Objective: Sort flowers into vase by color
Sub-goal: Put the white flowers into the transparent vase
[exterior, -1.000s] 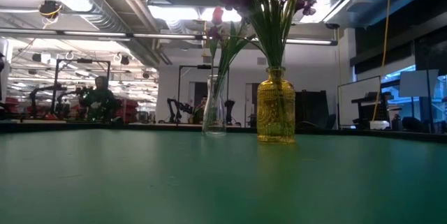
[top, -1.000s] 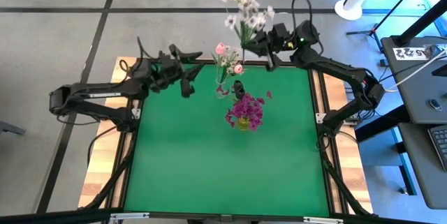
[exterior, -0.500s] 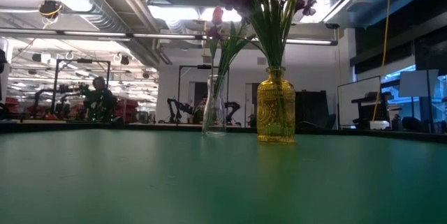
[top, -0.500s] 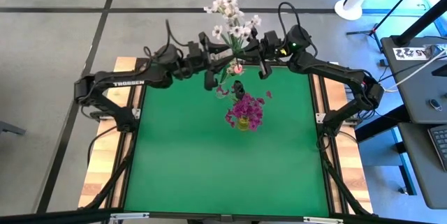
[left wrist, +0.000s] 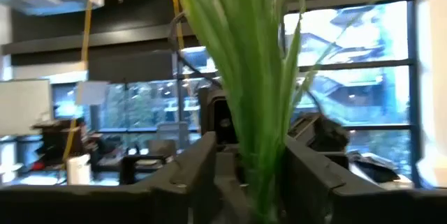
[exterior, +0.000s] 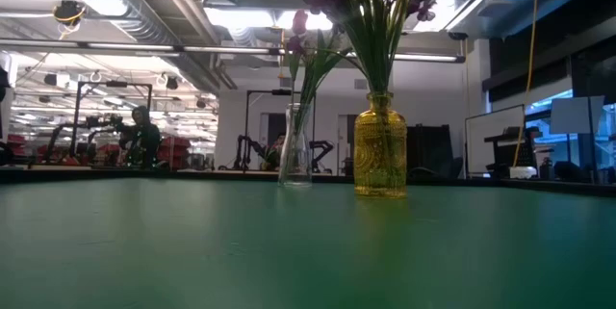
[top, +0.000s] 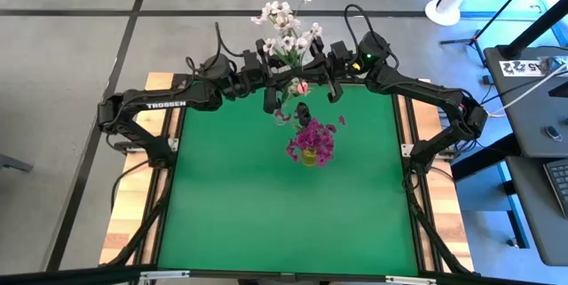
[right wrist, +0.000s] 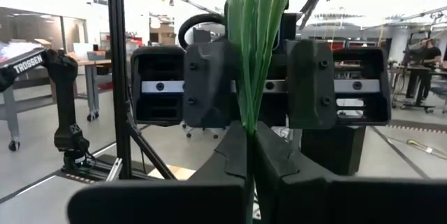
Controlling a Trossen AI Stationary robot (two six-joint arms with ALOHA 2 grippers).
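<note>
- The white flowers are held up over the counter's 12 o'clock edge, the blossoms fanned out past it and the green stems running down between both pincers.
- The right pincer is clamped together on the stems; in its wrist view the two dark fingers meet around the bunch with no gap.
- In the high view the right pincer sits at about 1 o'clock from the counter's middle, at the far edge.
- The left pincer faces it from about 11 o'clock, so the two nearly meet over the far edge.
- In the left wrist view the fingers stand one on each side of the stems; a gap shows beside the stems, and whether the pads touch them I cannot tell.
- A clear vase with pink buds stands near the far edge, just below the two pincers in the high view.
- A yellow vase with magenta flowers stands just beside the clear one, at about 5 o'clock from it in the high view.
- A few magenta blossoms of the bunch stick out at about 2 o'clock from the yellow vase in the high view.
- In the low view a person sits in the room behind the counter.
</note>
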